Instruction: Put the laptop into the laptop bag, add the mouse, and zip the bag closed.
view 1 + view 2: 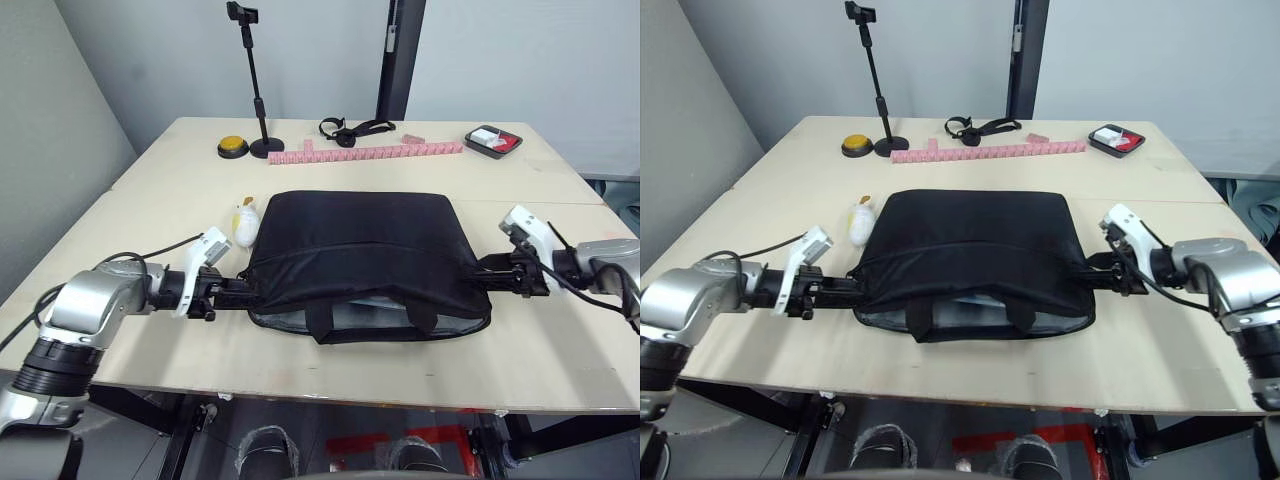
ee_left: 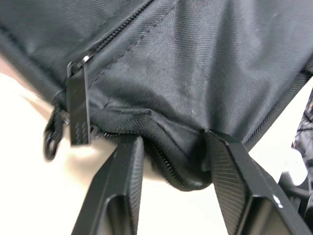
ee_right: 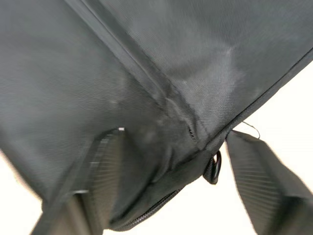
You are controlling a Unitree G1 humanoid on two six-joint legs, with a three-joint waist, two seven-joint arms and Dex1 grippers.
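The laptop bag (image 1: 365,262) lies flat mid-counter, its mouth toward the robot. The left gripper (image 2: 173,161) and right gripper (image 3: 168,169) have jaws spread around its end corners. Soft fabric; better pinch the stiffer zipper seam.

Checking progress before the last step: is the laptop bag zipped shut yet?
Not yet. The laptop bag gapes along its near edge, grey lining showing under the handles; the zipper pull sits at a corner.
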